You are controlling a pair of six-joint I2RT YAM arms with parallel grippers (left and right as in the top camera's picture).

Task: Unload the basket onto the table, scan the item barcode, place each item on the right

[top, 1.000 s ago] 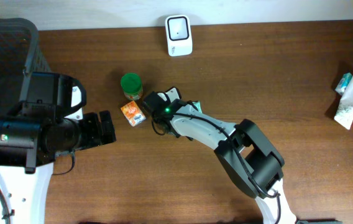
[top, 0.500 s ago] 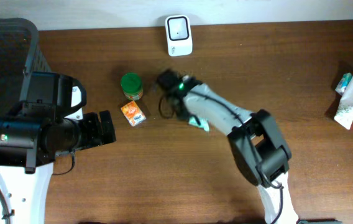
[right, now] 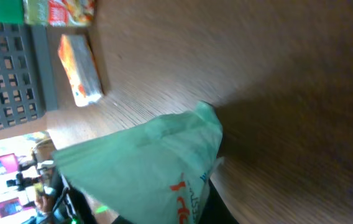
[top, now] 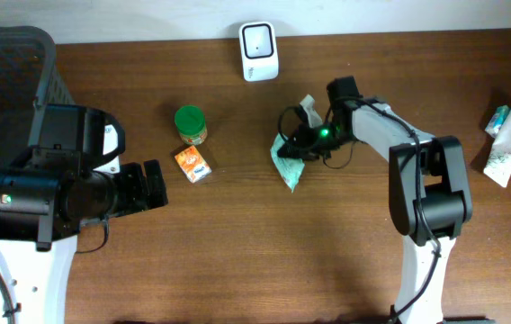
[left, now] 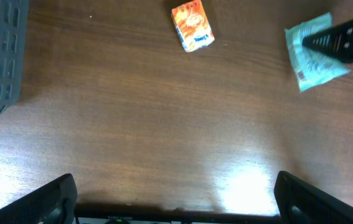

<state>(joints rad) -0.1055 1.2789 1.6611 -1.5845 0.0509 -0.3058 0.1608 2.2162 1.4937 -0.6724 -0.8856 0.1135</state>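
Your brown wood table [top: 237,261] carries scanner [top: 259,50], jar [top: 190,123], carton [top: 192,165]; right gripper [top: 299,144] clamps the pouch [top: 287,168], left gripper [left: 175,190] gapes

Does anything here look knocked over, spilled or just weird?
Nothing is spilled. The green packet, pinched by the right gripper, looks crumpled and hangs crooked. The small orange carton lies at an angle beside the green-lidded jar.

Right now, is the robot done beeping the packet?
Not yet. Done: the right gripper is shut on the packet. In hand: it holds the packet apart from the scanner. Left: showing it to the scanner.
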